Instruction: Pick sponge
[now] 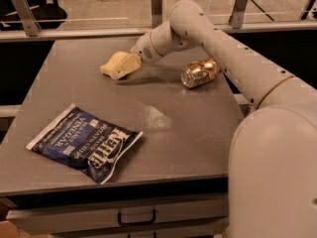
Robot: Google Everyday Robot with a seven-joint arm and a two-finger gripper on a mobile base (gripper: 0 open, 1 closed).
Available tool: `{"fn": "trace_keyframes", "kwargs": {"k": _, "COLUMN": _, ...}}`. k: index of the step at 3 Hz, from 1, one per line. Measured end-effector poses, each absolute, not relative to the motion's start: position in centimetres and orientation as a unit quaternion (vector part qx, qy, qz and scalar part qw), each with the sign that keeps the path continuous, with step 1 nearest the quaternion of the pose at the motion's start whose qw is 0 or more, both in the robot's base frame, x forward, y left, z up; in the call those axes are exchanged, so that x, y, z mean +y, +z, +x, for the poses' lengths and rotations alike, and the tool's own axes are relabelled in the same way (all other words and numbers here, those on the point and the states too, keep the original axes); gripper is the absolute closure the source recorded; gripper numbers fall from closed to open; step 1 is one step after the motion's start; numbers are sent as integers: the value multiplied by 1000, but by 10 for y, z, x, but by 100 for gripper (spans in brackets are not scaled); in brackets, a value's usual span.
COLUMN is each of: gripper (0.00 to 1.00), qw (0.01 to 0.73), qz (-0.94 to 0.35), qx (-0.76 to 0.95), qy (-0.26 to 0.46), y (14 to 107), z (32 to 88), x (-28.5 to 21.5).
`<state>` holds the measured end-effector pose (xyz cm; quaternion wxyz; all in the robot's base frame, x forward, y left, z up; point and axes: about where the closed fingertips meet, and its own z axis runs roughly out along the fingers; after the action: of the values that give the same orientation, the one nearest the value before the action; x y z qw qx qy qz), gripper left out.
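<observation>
The sponge point(108, 65) is a small pale yellow foam block lying on the grey table point(163, 133) at the back, left of centre. My cream-coloured gripper point(127, 66) reaches in from the right and sits right at the sponge's right end, low over the table and overlapping it. The sponge's right part is hidden behind the gripper. The arm stretches from the lower right across the back of the table.
A gold can point(199, 73) lies on its side to the right of the gripper, under the arm. A dark blue chip bag point(84, 143) lies flat at the front left. A railing with posts point(156, 6) runs behind the table. A drawer handle point(136, 217) shows below the front edge.
</observation>
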<state>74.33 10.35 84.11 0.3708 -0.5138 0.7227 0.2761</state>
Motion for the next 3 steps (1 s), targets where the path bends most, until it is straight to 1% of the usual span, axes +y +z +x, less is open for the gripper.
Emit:
{"fn": "trace_keyframes", "kwargs": {"k": 1, "gripper": 41, "qw": 372, "qz": -513, "qx": 721, "qy": 281, "y": 840, "z": 743, "x": 109}}
{"fn": "trace_keyframes", "kwargs": {"k": 2, "gripper": 65, "qw": 388, "qz": -519, "qx": 709, "qy": 278, "y": 850, "z": 741, "x": 105}}
{"fn": "trace_keyframes", "kwargs": {"k": 3, "gripper": 87, "qw": 418, "qz": -537, "qx": 679, "qy": 277, "y": 880, "z": 730, "x": 95}}
